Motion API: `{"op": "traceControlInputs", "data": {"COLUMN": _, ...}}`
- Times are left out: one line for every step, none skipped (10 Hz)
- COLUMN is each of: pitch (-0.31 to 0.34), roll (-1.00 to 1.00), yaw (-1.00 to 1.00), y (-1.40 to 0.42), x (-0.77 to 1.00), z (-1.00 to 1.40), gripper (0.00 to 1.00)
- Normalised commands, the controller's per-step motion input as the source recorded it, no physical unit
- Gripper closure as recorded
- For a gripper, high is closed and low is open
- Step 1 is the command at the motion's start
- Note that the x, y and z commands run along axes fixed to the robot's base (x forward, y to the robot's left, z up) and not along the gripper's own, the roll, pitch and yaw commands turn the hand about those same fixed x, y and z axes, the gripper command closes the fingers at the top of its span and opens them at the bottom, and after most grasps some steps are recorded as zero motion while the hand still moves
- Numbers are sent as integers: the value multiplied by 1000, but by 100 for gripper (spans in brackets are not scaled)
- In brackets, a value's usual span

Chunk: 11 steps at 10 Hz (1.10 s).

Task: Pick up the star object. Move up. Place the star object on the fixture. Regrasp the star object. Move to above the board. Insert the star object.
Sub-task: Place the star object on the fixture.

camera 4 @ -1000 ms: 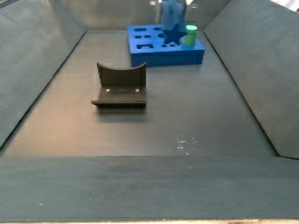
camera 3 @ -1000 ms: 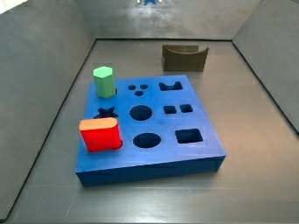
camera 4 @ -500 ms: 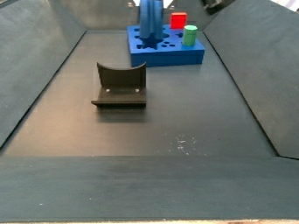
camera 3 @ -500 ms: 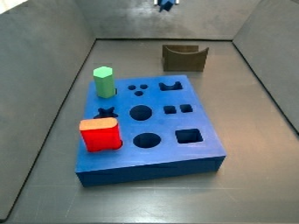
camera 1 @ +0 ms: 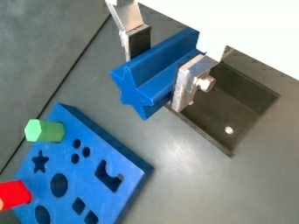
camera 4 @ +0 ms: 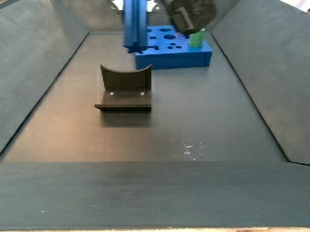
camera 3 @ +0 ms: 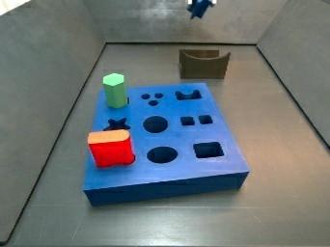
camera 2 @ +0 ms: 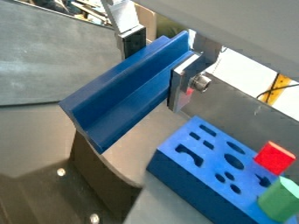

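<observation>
My gripper (camera 1: 163,66) is shut on the star object (camera 1: 152,77), a long dark-blue star-section peg held across the jaws. It also shows in a wrist view (camera 2: 122,101). The silver fingers (camera 1: 190,83) clamp its sides. In a side view the star object (camera 3: 199,9) hangs high at the back, above the fixture (camera 3: 203,64). In a side view the star object (camera 4: 133,25) stands upright beyond the fixture (camera 4: 123,89), with the gripper (camera 4: 182,14) beside it. The fixture (camera 1: 239,105) lies below the jaws. The blue board (camera 3: 168,145) sits at the front.
A green hexagonal peg (camera 3: 115,90) and a red block (camera 3: 111,148) stand in the board's left side. Grey walls enclose the dark floor (camera 4: 158,145). The board (camera 4: 176,54) is at the far end behind the fixture in that side view.
The gripper has carried the star object level, away from the board toward the fixture. The board, green peg and red block have not moved.
</observation>
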Motion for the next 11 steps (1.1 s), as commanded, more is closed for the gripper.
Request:
{"op": "traceControlInputs", "data": {"pitch": 21, "roll": -178, "yaw": -84, "y": 31, "x": 356, "z": -11, "gripper": 100}}
{"op": "traceControlInputs", "data": {"pitch": 24, "roll": -152, "yaw": -62, "y": 22, "x": 206, "z": -9, "gripper": 100}}
{"op": "traceControlInputs", "data": {"pitch": 248, "roll": -1000, "yaw": -7, "y": 127, "x": 133, "z": -1000, "gripper": 100}}
{"op": "traceControlInputs", "data": {"pitch": 236, "roll": -1000, "yaw": -14, "y": 131, "x": 118, "z": -1000, "gripper": 100}}
{"op": "traceControlInputs", "data": {"pitch": 255, "roll": -943, "yaw": -107, "y": 138, "x": 138, "z": -1000, "gripper": 100}}
{"op": "traceControlInputs", "data": {"pitch": 253, "roll": -850, "yaw": -133, "y": 137, "x": 144, "z": -1000, "gripper": 100}}
{"op": "traceControlInputs", "data": {"pitch": 188, "roll": -601, "yaw": -197, "y": 142, "x": 158, "z": -1000, "gripper": 100}}
{"op": "traceControlInputs", "data": {"pitch": 153, "roll": -498, "yaw": -219, "y": 144, "x": 161, "z": -1000, "gripper": 100}}
{"op": "traceControlInputs", "data": {"pitch": 90, "roll": -295, "yaw": -231, "y": 139, "x": 171, "z": -1000, "gripper": 100}}
{"op": "traceControlInputs", "data": {"pitch": 41, "roll": -214, "yaw": -227, "y": 135, "x": 178, "z": -992, "gripper": 100}}
{"op": "traceControlInputs", "data": {"pitch": -9, "roll": -170, "yaw": -211, "y": 104, "x": 132, "z": -708, "gripper": 100}}
